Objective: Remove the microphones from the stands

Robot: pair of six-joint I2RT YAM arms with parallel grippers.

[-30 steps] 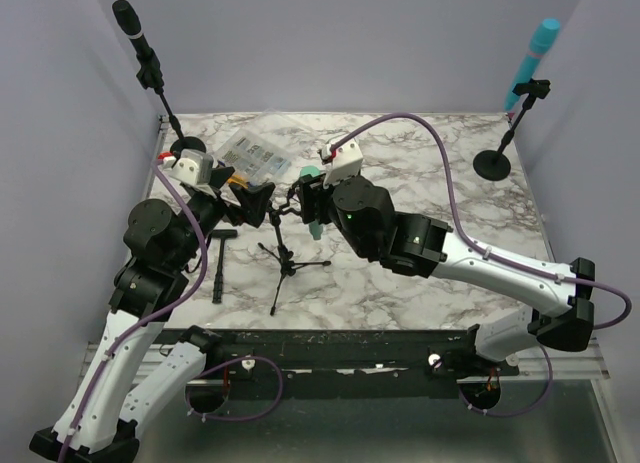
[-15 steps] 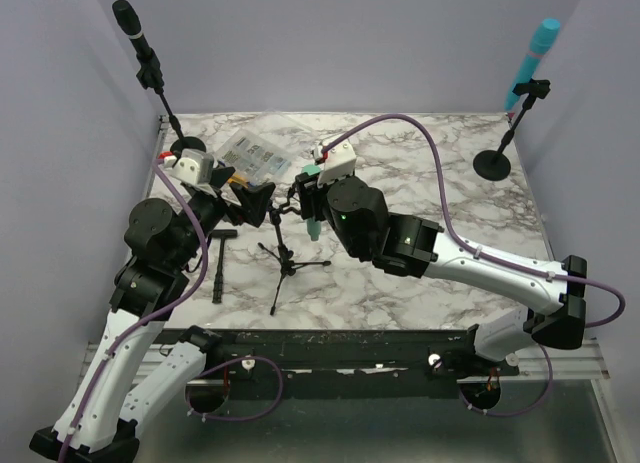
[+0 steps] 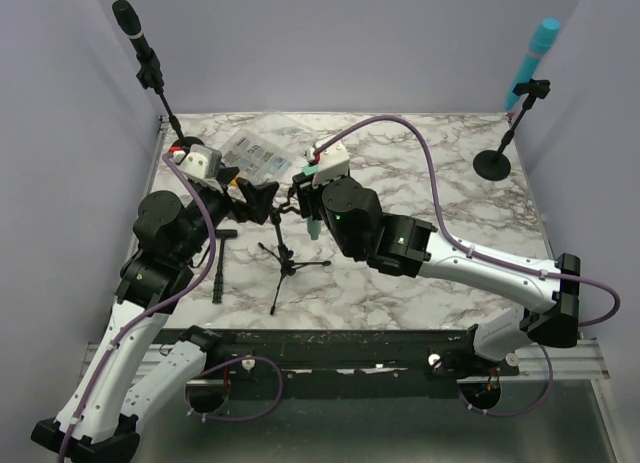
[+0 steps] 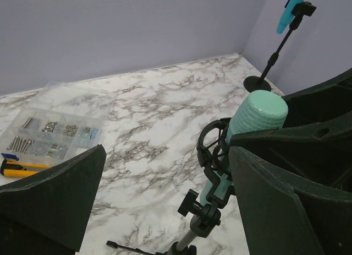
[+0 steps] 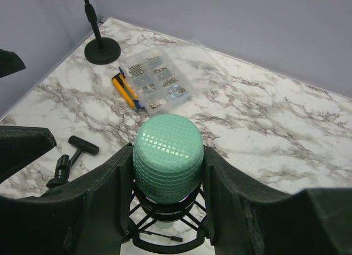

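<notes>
- Tripod legs of the small stand (image 3: pixel 287 267) spread on the marble tabletop (image 3: pixel 490 218) closest to the arm bases. A black T-handled tool (image 3: pixel 219 268) lies flat just to their left.
- Above the legs, the stand's round black clip (image 4: pixel 212 153) carries the mint-green microphone (image 4: pixel 257 113). It sits in the clip tilted, with its mesh head uppermost, so the microphone is on the stand.
- The right end effector (image 5: pixel 168 151) is clenched on the microphone's head. In the right wrist view its two black fingers (image 5: pixel 104 202) press against either side of the mesh ball.
- The left end effector (image 4: pixel 168 150) is released and grasps nothing. Its jaws are spread wide, with the clip and the top of the stand's pole between them. The clip lies just beside one jaw, and I cannot tell whether they touch.
- Farther back lies a clear compartment box (image 3: pixel 255 155) holding small hardware, with a yellow utility knife (image 3: pixel 237 183) just beside its edge.
- In the far left corner a black microphone (image 3: pixel 135 33) stands on a round-based stand (image 3: pixel 185 143).
- In the far right corner a cyan microphone (image 3: pixel 535 48) stands on a second stand (image 3: pixel 493 163), well apart from the arms.
</notes>
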